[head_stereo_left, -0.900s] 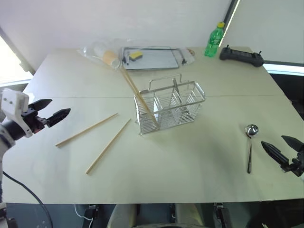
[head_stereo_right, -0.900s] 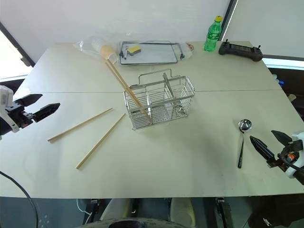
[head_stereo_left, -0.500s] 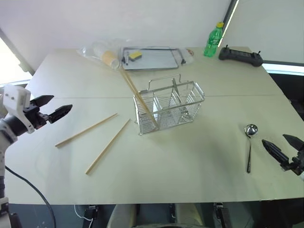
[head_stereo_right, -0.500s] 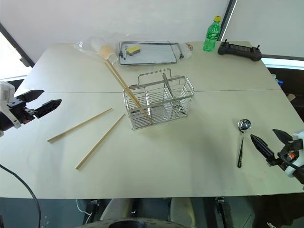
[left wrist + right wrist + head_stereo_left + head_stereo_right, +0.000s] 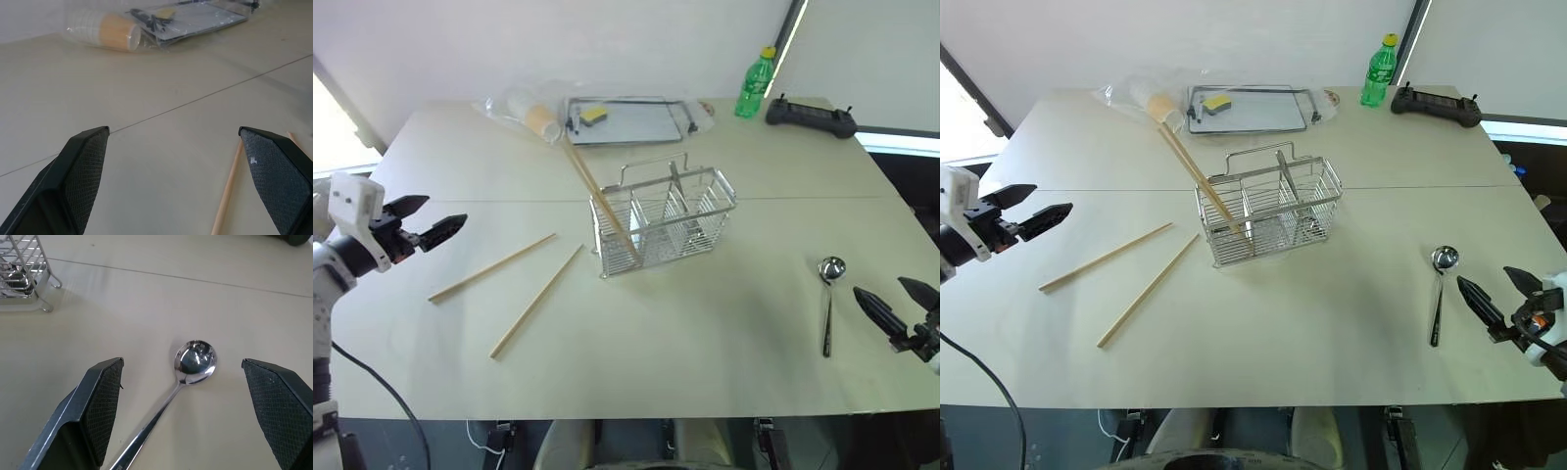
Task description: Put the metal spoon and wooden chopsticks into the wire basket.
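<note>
**Spoon lies just ahead of the right fingers**

The metal spoon [image 5: 1440, 294] is seen flat on the worktop [image 5: 1332, 333], its round shiny bowl pointing away and its thin handle running back toward the right gripper [image 5: 1496, 302], whose fingers are spread wide and empty. Two wooden chopsticks [image 5: 1126, 279] lie loose nearer the left gripper [image 5: 1038, 208], also held apart; another pair is propped in the wire basket [image 5: 1271, 215], mid-worktop.
</note>
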Motion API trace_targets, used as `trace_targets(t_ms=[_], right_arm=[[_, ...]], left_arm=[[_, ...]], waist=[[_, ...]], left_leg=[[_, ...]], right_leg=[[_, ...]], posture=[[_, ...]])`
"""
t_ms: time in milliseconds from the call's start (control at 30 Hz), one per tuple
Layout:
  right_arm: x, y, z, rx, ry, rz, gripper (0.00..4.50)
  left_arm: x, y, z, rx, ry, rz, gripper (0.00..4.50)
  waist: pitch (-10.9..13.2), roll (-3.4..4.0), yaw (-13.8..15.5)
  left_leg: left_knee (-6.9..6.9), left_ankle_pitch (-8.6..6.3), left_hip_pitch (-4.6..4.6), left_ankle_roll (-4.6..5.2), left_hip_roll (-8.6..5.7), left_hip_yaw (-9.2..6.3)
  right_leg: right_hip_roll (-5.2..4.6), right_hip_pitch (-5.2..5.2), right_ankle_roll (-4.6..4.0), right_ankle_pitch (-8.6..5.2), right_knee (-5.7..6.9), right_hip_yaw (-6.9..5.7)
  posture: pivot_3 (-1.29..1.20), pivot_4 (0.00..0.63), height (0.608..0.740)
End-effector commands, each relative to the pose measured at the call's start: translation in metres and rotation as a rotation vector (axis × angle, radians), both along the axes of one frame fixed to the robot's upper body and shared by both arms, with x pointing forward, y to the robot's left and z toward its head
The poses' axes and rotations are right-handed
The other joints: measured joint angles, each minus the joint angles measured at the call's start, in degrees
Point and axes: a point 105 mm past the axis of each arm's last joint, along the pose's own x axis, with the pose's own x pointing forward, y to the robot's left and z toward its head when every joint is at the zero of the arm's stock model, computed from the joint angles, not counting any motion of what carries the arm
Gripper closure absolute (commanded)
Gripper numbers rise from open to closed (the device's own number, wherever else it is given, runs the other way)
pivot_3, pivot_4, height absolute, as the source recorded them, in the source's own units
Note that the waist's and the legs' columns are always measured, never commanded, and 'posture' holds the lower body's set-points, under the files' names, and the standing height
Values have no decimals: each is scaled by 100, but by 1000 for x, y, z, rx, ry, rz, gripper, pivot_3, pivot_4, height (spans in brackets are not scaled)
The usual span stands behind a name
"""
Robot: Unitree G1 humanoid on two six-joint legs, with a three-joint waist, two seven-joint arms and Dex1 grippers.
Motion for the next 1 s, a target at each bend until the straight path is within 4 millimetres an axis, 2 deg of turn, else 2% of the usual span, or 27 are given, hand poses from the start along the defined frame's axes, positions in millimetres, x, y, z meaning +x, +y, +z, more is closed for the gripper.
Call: trace_targets(t_ms=[33, 67, 167, 300, 400, 500, 633, 767, 1000], right_arm=[[4, -1, 16, -53, -33, -11, 506], [4, -1, 17, -57, -34, -15, 506], [8, 1, 16, -66, -14, -74, 506], [13, 17, 7, -32, 39, -112, 506], [15, 25, -5, -24, 81, -156, 506], [17, 27, -14, 2, 112, -214, 506], [24, 27, -24, 21, 139, -268, 506], [32, 18, -34, 45, 152, -346, 506], [41, 7, -57, 80, 195, -409, 506]], left_arm=[[-3, -31, 23, -41, -63, -97, 38], [-4, -35, 24, -51, -60, -110, 38], [-15, -75, 27, -85, -3, -277, 38], [-42, -129, 29, -50, 80, -555, 38], [-63, -157, 26, 19, 132, -744, 38], [-70, -172, 25, 43, 159, -850, 38], [-67, -195, 26, 37, 163, -961, 38], [-64, -214, 23, 37, 157, -1043, 38], [-61, -227, 18, 65, 159, -1123, 38]], waist=[[1, -2, 2], [0, -4, 3], [-1, -3, 4], [-1, -4, -1], [-5, 3, -7], [-6, 8, 0], [-5, 6, 8], [-6, 4, -3], [-5, 8, -17]], left_leg=[[0, 0, 0, 0, 0, -1], [1, 0, -2, 0, 0, -1], [2, 0, -2, 0, -1, 0], [4, 1, -1, 1, -1, 0], [3, 1, -1, 1, 0, 1], [6, 1, 0, 2, -1, 10], [17, 3, 0, 4, -4, 7], [20, 3, 0, 5, -13, 7], [10, 4, -2, 6, -13, 9]], right_leg=[[0, 0, 0, 0, 0, 0], [0, 1, 0, 0, 0, 0], [1, 1, 0, 1, 1, 0], [2, 1, -1, 0, 6, 0], [7, 0, -5, 0, 7, 0], [6, 1, -8, 1, 7, 3], [9, 7, -12, 4, 8, 2], [11, 11, -11, 5, 6, 2], [23, 2, -11, 5, 8, 3]], posture=[[0, 150, 703], [0, 150, 703], [0, 150, 703], [0, 150, 703], [0, 150, 703], [0, 150, 703], [0, 150, 703], [0, 150, 703], [0, 150, 703]])
